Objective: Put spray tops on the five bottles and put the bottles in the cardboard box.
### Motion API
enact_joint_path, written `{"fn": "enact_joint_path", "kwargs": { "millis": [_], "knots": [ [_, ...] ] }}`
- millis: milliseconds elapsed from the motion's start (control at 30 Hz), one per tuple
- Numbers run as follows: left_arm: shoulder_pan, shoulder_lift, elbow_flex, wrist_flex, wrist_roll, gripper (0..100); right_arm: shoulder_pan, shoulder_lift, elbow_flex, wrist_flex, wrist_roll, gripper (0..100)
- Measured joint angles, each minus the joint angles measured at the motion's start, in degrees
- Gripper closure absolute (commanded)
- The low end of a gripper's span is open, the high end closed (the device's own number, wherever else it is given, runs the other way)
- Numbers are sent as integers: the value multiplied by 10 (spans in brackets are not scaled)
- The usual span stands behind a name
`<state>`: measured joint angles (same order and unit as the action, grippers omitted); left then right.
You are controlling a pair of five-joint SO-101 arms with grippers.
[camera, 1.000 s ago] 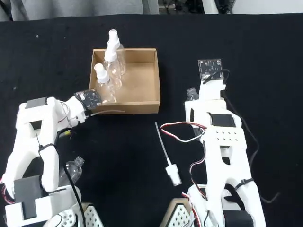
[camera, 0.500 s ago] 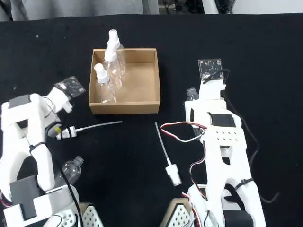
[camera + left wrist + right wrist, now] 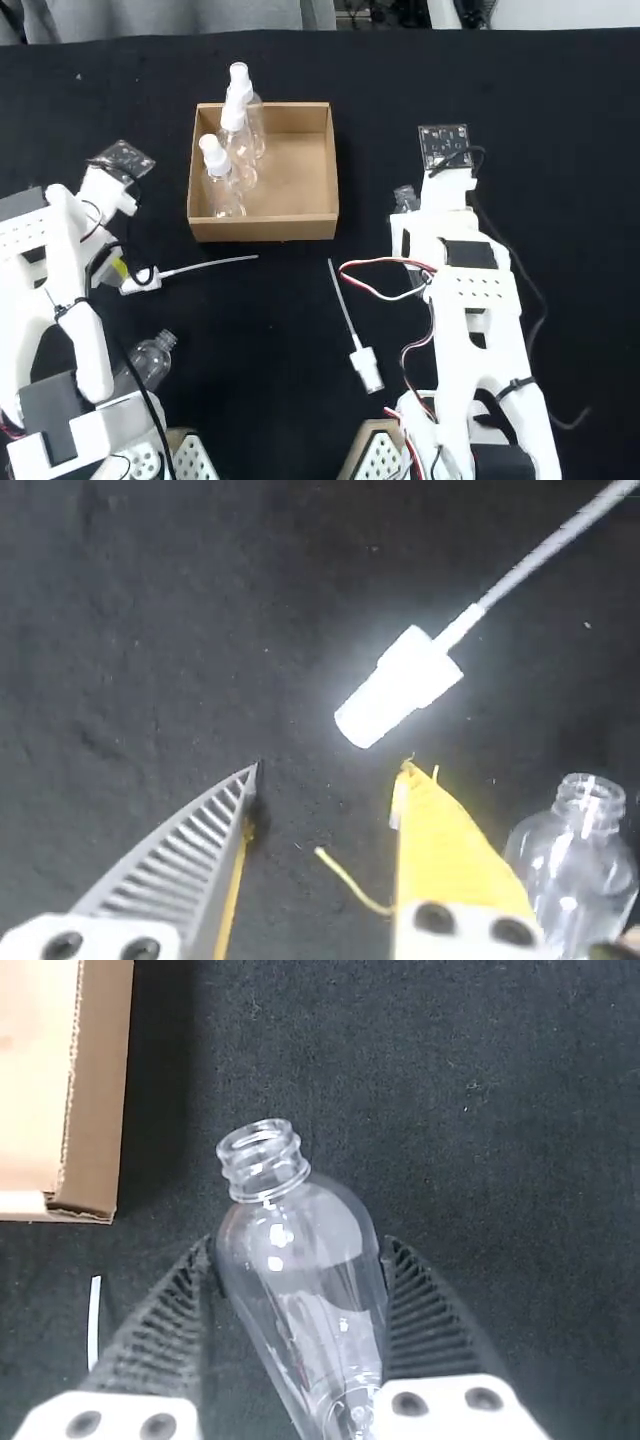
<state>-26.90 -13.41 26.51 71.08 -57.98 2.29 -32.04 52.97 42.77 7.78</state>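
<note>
Three clear bottles with white spray tops (image 3: 232, 120) stand in the cardboard box (image 3: 300, 175). One loose spray top (image 3: 140, 282) (image 3: 400, 685) lies on the black table just beyond my left gripper (image 3: 112, 268) (image 3: 325, 785), which is open above the table and holds nothing. An uncapped bottle (image 3: 150, 358) (image 3: 575, 850) lies close to the left arm's base. A second spray top (image 3: 366, 370) with a long tube lies in the middle. My right gripper (image 3: 405, 205) (image 3: 295, 1290) is shut on another uncapped clear bottle (image 3: 290, 1260), to the right of the box.
The box's corner (image 3: 60, 1090) is near the held bottle's neck. The tube (image 3: 95, 1320) of the middle spray top lies between the box and the right arm. Black table stretches open at the far right and front centre.
The left arm has swung back from the box's front edge to the left. The spray top that was at its gripper now lies loose on the table. The right arm has kept still.
</note>
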Motion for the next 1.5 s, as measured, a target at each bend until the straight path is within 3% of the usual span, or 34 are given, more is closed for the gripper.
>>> {"fn": "enact_joint_path", "kwargs": {
  "millis": [267, 467, 733, 1100, 1500],
  "knots": [
    [-37, 0, 0, 4, 119, 798, 0, 0, 0, 0, 0, 942],
    [-60, 0, 0, 79, 234, 798, 0, 0, 0, 0, 0, 942],
    [-59, 0, -5, 122, 513, 798, 0, 0, 0, 0, 0, 942],
    [-42, 0, -25, 122, 827, 797, 11, 0, 0, 0, 1, 941],
    [14, 0, -25, 122, 1050, 793, 18, 0, 0, 0, 1, 941]
  ]
}}
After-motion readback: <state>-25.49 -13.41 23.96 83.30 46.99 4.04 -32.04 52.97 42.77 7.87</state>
